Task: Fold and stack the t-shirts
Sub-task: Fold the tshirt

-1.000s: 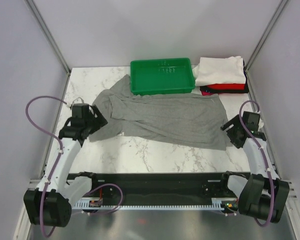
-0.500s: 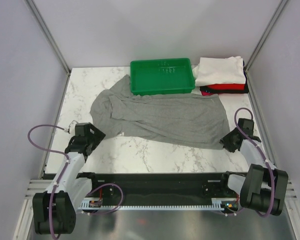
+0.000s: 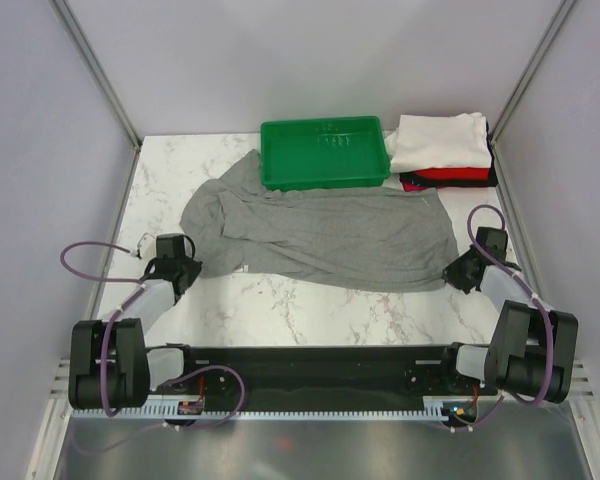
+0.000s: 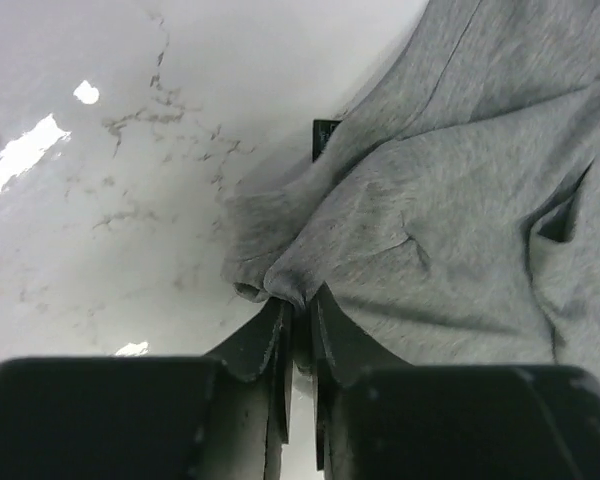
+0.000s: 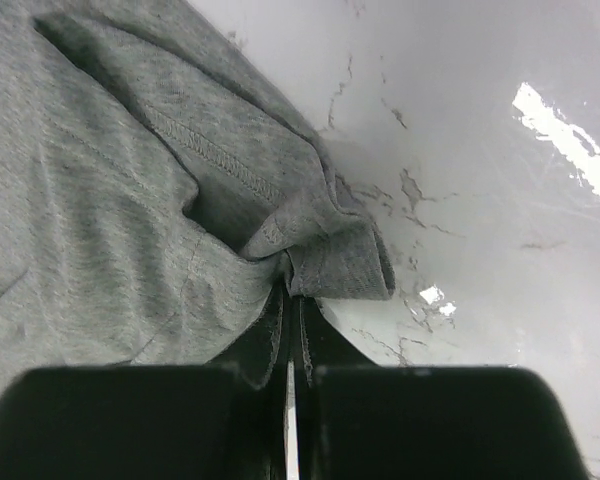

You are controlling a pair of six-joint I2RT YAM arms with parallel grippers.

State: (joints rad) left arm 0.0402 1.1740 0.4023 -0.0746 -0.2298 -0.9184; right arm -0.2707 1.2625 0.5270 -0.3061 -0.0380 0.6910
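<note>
1. Both arms have dropped from their raised pose of a second ago and now lie low over the marble table (image 3: 310,310), each claw at a near corner of the grey t-shirt (image 3: 330,230).
2. Left gripper (image 3: 186,270): it hung spread above the shirt's left side before; now it sits at the near-left corner. The wrist view shows its jaws pressed together on a bunched fold of the grey cloth (image 4: 460,220), which puckers just ahead of the left gripper's (image 4: 298,305) tips.
3. Right gripper (image 3: 453,272): it has come in to the near-right hem corner. Its own camera shows the right gripper (image 5: 288,288) pinching the stitched hem of the shirt (image 5: 100,200), with no gap between the jaws.
4. Since the earlier frame the near-right corner of the shirt has drawn in slightly toward that claw.
5. The grey t-shirt lies spread and wrinkled across the middle of the table, its far edge touching the near wall of the green tray (image 3: 325,160).
6. The folded pile stays at the far right corner, just beside the tray: a white shirt (image 3: 440,140) on top, a red shirt (image 3: 450,174) under it, and a dark layer (image 3: 416,186) at the bottom.
</note>
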